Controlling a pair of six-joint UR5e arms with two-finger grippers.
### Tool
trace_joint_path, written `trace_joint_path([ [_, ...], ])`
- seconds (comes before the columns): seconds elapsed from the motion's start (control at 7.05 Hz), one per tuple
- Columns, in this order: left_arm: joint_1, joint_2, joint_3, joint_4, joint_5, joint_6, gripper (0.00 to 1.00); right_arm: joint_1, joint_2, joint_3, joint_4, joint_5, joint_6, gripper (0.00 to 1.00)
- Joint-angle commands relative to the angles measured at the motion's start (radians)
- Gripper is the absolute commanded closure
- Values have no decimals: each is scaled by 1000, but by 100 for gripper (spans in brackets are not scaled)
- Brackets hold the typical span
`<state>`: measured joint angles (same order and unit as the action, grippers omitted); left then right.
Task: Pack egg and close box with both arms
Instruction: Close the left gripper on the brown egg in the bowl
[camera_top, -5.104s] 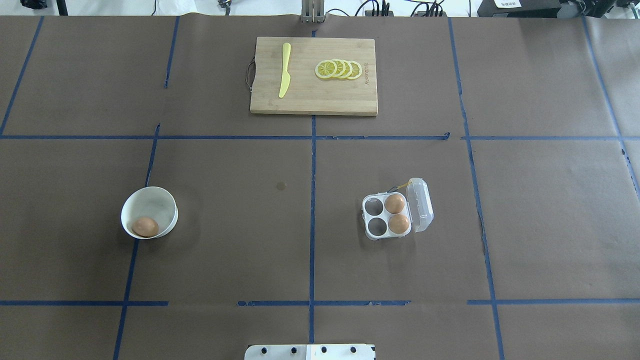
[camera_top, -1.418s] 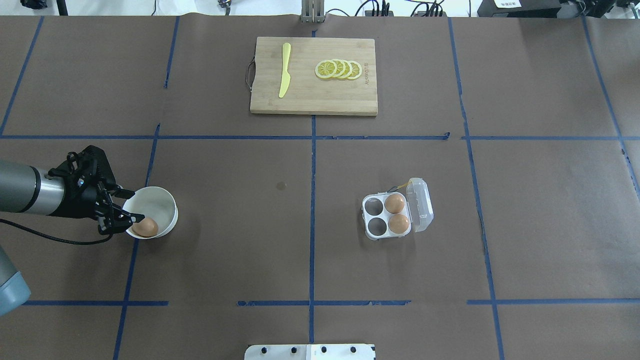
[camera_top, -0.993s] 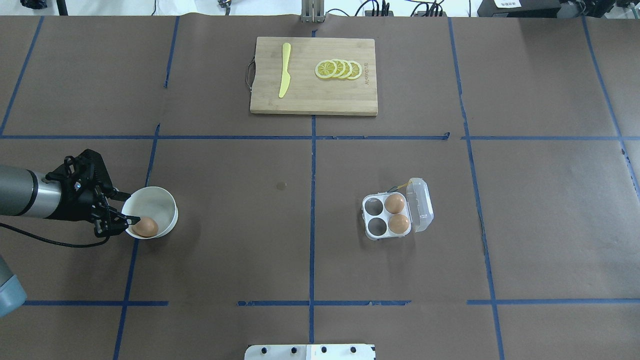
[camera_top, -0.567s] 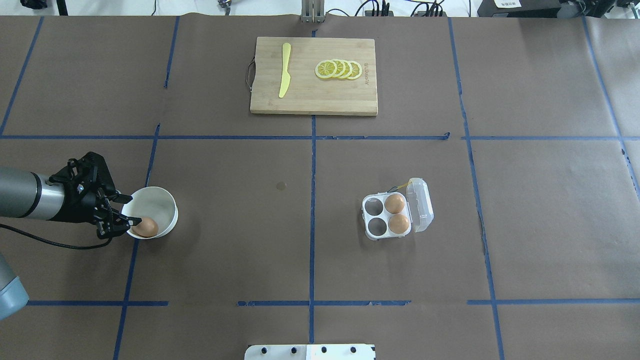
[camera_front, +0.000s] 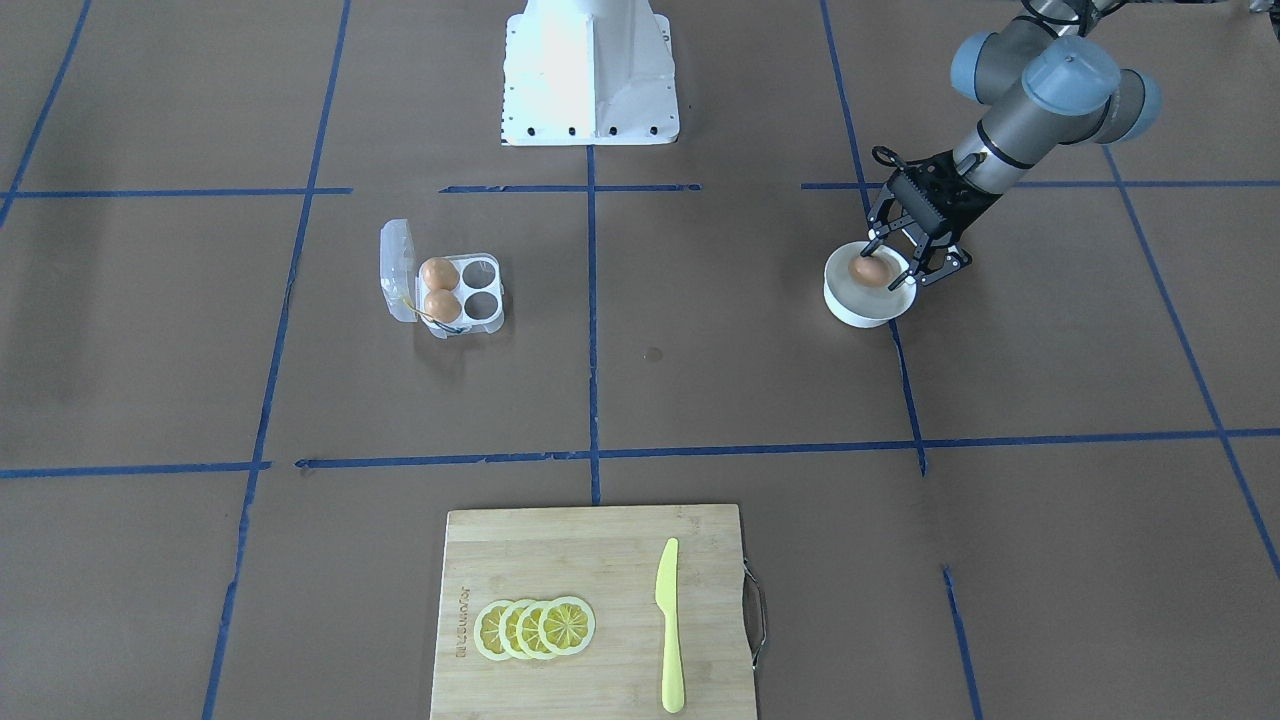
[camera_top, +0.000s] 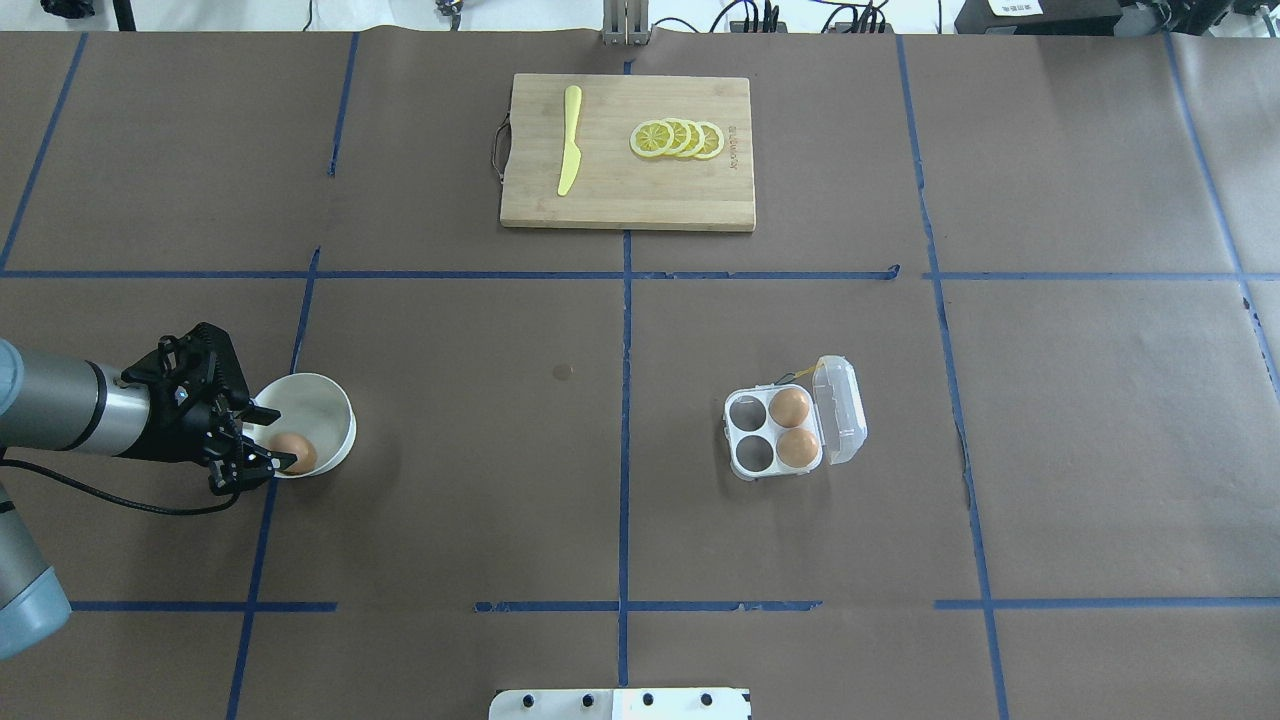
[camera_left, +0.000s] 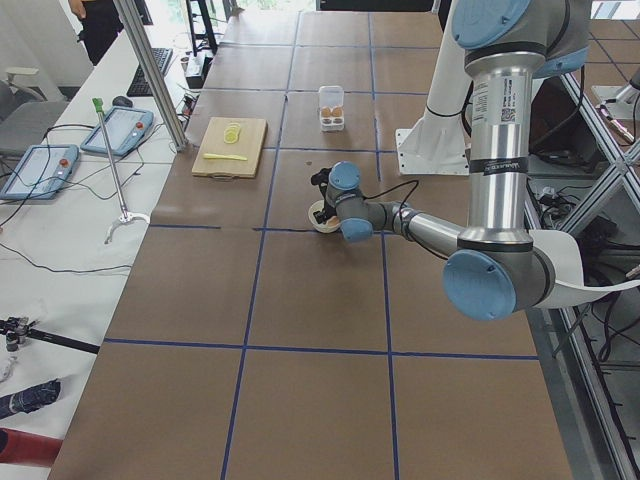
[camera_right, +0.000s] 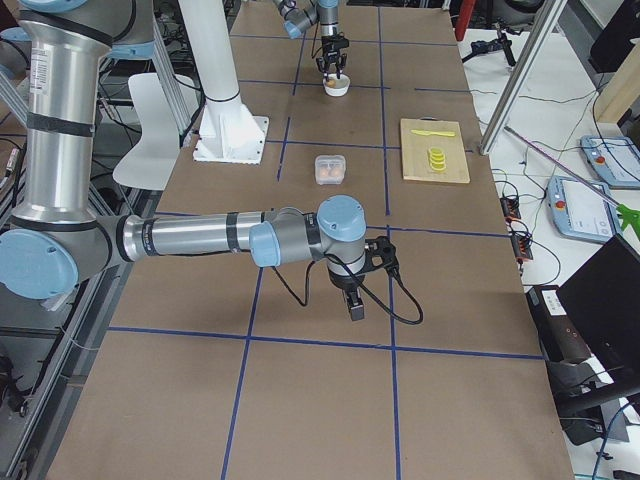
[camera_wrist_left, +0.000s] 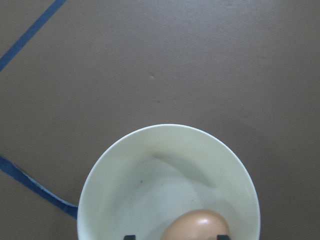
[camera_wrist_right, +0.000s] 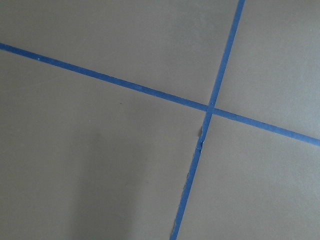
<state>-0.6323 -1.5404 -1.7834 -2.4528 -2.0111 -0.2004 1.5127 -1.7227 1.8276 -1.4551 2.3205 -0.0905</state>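
Note:
The egg (camera_top: 300, 451) lies in a white bowl (camera_top: 322, 388) at the table's left; it also shows in the front view (camera_front: 866, 270) and the left wrist view (camera_wrist_left: 197, 226). My left gripper (camera_top: 279, 441) is partly shut, its fingers reaching over the bowl's rim on either side of the egg. The clear box (camera_top: 752, 434) stands at the right with its lid (camera_top: 842, 410) open. Two eggs fill its right cells and its left cells are empty. My right gripper (camera_right: 356, 304) shows only in the exterior right view, low over bare table, and I cannot tell whether it is open or shut.
A wooden cutting board (camera_top: 620, 195) with a yellow knife (camera_top: 569, 140) and lemon slices (camera_top: 678, 138) lies at the far middle. The white pedestal base (camera_front: 590, 70) stands at the robot's side. Blue tape lines cross the brown table cover.
The left arm came in from the left and reached the bowl. In the last half second its partly shut gripper pushed further in, so its fingers now flank the egg.

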Motion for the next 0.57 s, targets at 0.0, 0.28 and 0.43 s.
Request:
trace_joint_path([
  [0.0, 5, -35, 36, 0, 0, -1, 38, 0, 2, -2, -1, -1, 2, 0],
  [0.28, 5, -52, 50, 2, 0, -1, 38, 0, 2, -2, -1, 0, 2, 0],
  [0.43, 5, -50, 52, 2, 0, 1, 37, 0, 2, -2, -1, 0, 2, 0],
])
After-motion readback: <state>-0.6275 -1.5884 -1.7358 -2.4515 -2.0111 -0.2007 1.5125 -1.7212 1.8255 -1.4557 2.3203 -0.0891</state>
